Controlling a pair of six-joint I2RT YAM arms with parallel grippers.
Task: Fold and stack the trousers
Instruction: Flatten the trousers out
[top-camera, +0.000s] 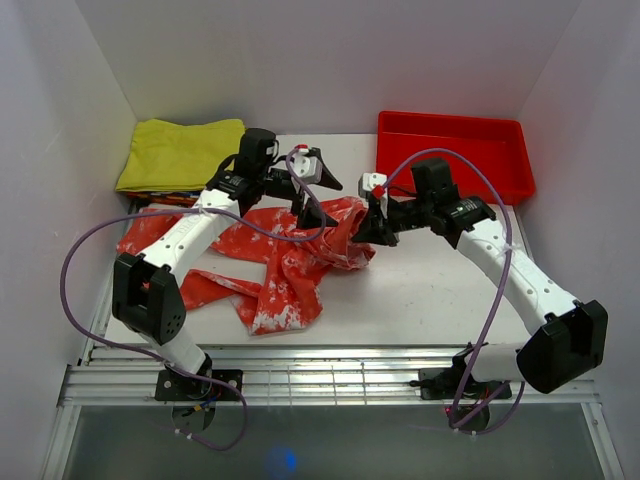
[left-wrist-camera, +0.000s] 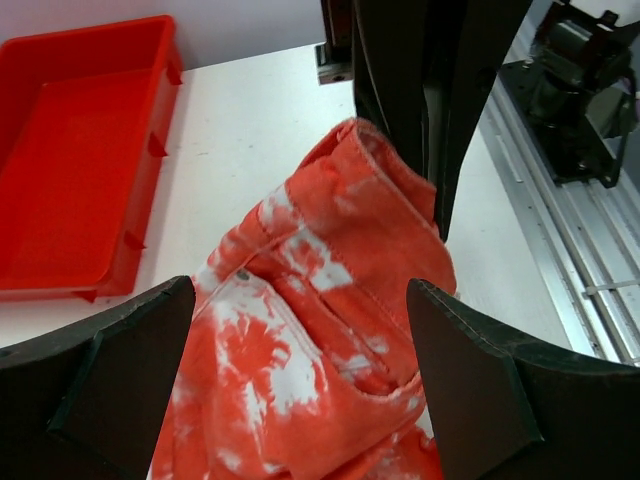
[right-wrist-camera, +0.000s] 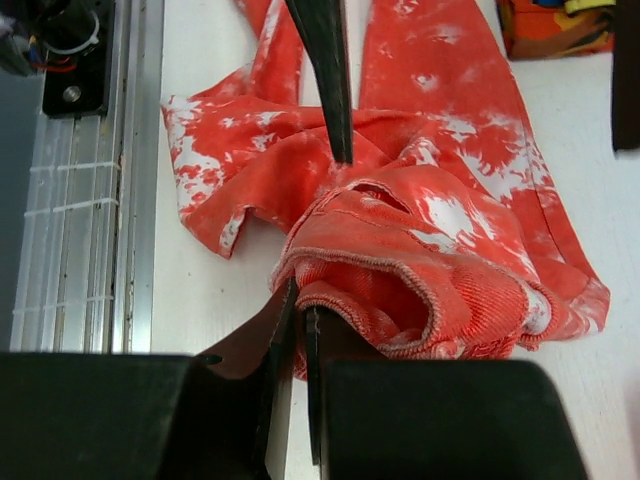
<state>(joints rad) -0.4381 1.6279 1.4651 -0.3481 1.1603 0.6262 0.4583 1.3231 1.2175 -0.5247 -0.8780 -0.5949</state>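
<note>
Trousers (right-wrist-camera: 450, 220) seemingly within closed right hand (right-wrist-camera: 300, 312)

I am wearing smooth white plastic shells on my left arm (top-camera: 190, 235) and right arm (top-camera: 515, 272), showing blocky black joint housings (top-camera: 148, 292), trailing looping purple cables (top-camera: 66, 270) from both bases, and ending in matte black wedge-shaped fingers (left-wrist-camera: 470, 390).

The left gripper (left-wrist-camera: 300, 390) holds its fingers (left-wrist-camera: 480, 400) wide apart above the trousers (left-wrist-camera: 330, 270); the right gripper (left-wrist-camera: 432, 190) pinches their waistband.
</note>
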